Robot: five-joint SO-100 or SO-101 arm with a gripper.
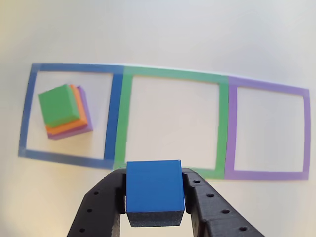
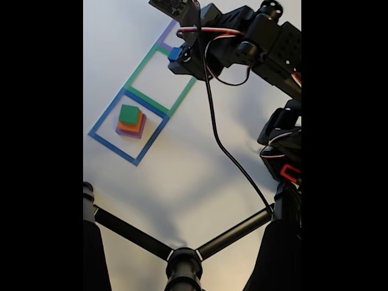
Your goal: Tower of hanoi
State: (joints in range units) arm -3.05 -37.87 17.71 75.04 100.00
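Note:
My gripper [image 1: 155, 197] is shut on a blue cube [image 1: 154, 192], held above the white table near the front edge of the green square [image 1: 172, 121]. In the fixed view the blue cube [image 2: 175, 54] sits in the gripper [image 2: 176, 56] over the green square [image 2: 159, 81]. A stack of a green block [image 1: 59, 104] on an orange block [image 1: 79, 120] on a purple block [image 1: 85, 111] rests inside the blue square [image 1: 70, 114]. The same stack [image 2: 130, 121] lies in the blue square [image 2: 129, 126] in the fixed view. The purple square [image 1: 268, 127] is bare inside.
The three taped squares lie in a row on a white tabletop. In the fixed view the black arm [image 2: 260, 42] with its cable [image 2: 224, 151] reaches in from the right, and black tripod legs [image 2: 182, 254] cross the bottom.

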